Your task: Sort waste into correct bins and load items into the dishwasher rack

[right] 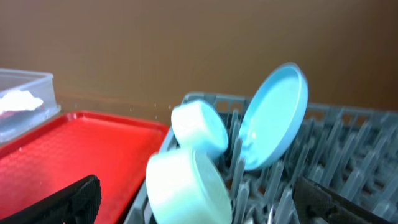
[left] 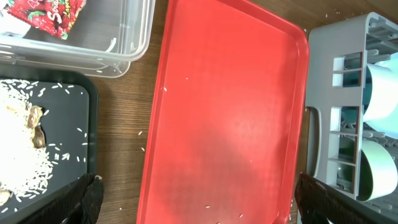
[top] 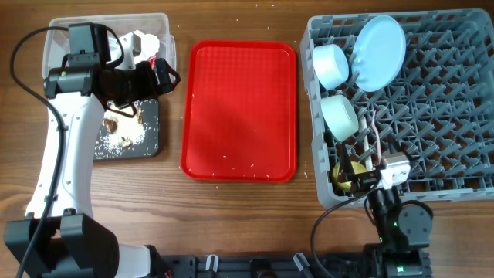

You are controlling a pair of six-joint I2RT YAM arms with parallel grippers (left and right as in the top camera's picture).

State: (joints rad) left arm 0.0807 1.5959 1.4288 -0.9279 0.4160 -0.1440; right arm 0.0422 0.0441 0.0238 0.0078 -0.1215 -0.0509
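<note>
Left end effector (top: 168,76) hovering, fingers (left: 87,199) spread

This is a robot test bench got up as a dish-clearing station, not a working kitchen. Two robot arms – a white arm (top: 65,154) on the left and a black arm (top: 397,220) on the right – rise from a black mounting rail (top: 255,266) along the near edge of a bare wooden table (top: 239,216). On it, canteen gear is laid in a neat row: a clear tub (top: 166,38), a black tray (top: 150,147), a red serving tray (top: 239,108) and a grey dish rack (top: 432,15). Behind stands only a plain brown wall (right: 155,43) – no sink, tap or cupboards show.
</note>
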